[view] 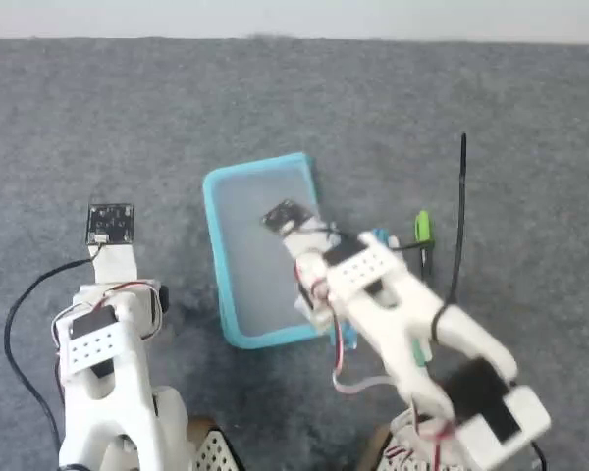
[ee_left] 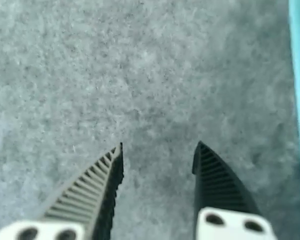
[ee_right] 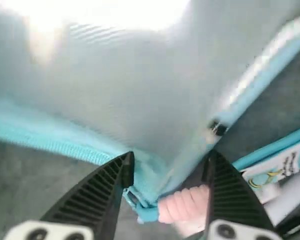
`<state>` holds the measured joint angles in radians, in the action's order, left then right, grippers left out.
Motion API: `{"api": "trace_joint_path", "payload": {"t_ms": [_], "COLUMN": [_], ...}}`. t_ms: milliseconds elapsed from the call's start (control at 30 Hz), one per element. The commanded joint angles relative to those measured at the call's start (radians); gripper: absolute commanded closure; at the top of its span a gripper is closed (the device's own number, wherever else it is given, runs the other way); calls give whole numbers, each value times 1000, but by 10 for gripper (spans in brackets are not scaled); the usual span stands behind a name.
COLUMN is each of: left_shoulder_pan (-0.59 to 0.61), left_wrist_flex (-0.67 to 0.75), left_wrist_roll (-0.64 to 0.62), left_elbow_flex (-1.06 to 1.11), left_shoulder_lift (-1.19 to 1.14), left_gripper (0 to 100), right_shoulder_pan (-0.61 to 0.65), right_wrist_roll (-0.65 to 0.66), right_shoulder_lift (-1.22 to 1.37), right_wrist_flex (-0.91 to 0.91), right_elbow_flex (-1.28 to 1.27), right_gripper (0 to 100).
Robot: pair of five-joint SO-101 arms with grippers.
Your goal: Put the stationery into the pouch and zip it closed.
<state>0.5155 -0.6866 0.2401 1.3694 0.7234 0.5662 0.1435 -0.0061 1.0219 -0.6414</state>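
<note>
My right pincer (ee_right: 170,157) gapes over the pouch (view: 260,255) rim, a pink piece (ee_right: 182,207) between its fingers. Marker (view: 423,226) and pen (view: 462,196) lie beside the pouch. My left pincer (ee_left: 160,145) is spread wide near the pouch, over the grey bench (view: 128,118).

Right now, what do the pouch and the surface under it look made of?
The pouch looks like translucent frosted plastic, probably soft vinyl, slightly glossy where glare hits it, with turquoise fabric-like edging along the zip. The table cover looks like grey felt or short-pile carpet: matte, fuzzy, mottled.
</note>
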Motion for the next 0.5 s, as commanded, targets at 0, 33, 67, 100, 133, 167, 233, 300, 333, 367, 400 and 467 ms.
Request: {"api": "trace_joint_path", "payload": {"t_ms": [0, 33, 67, 100, 133, 167, 233, 300, 333, 367, 400, 467], "left_shoulder_pan": [8, 8, 8, 8, 8, 8, 8, 8, 8, 8, 8, 8], "left_wrist_flex": [32, 32, 32, 32, 32, 34, 34, 34, 34, 40, 57, 89], "left_wrist_roll": [-46, -46, -46, -46, -46, -46, -46, -46, -46, -46, -46, -46], "left_elbow_flex": [-58, -58, -58, -58, -58, -58, -58, -56, -56, -54, -51, -38], "left_shoulder_lift": [2, 2, 2, 2, 2, 2, 2, 2, 2, 2, -2, -5], "left_gripper": [782, 782, 782, 782, 782, 782, 782, 782, 782, 782, 782, 782], "right_shoulder_pan": [-104, -111, -117, -117, -117, -117, -117, -119, -119, -119, -119, -119], "right_wrist_roll": [-9, -8, -12, -14, -15, -15, -17, -17, -18, -32, -48, -58], "right_shoulder_lift": [145, 177, 206, 228, 254, 282, 331, 375, 394, 407, 418, 410], "right_wrist_flex": [-18, -18, -15, -1, 19, 38, 54, 67, 77, 91, 107, 150], "right_elbow_flex": [150, 186, 219, 256, 296, 344, 434, 531, 578, 621, 661, 712], "right_gripper": [883, 934, 981, 998, 978, 967, 985, 991, 990, 991, 991, 986]}}
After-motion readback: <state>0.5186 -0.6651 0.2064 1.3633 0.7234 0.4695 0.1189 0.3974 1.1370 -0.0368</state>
